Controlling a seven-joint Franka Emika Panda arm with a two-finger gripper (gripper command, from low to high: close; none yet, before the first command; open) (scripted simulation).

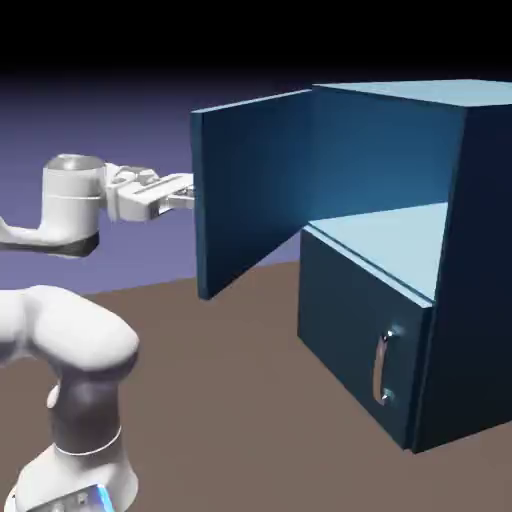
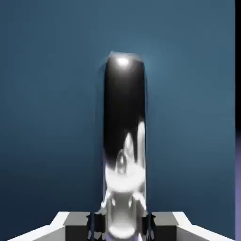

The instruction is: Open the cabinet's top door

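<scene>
The gripper [image 1: 188,196] is clamped on the handle [image 2: 123,141] of the top door [image 1: 250,190]. In the hand view the handle fills the space between the two grey fingertips [image 2: 96,225] at the bottom edge: a rounded, polished metal bar, dark along its length with bright glints at its top end and low down, running straight up the picture against flat, matt blue door panel. In the exterior view the fingers press in at the door's outer face near its free edge, and the hand lies level, its white wrist housing rounded and smooth.

The door is swung wide open, standing edge-on toward the arm, a thin flat slab hinged at the far side of the cabinet [image 1: 470,260]. The cabinet is a plain, sharp-cornered box, dark blue outside; the opened upper compartment is lighter blue inside, with a pale shelf floor [image 1: 385,240]. Below it the lower door [image 1: 350,320] is closed, carrying a short curved silver handle [image 1: 382,367] set upright.

The arm [image 1: 70,350] has glossy white shells with a dark grey band at a joint. The table [image 1: 240,400] is a smooth, dull brown surface, bare of pattern. Behind everything, a blue-violet backdrop [image 1: 100,120] fades to black at the top.
</scene>
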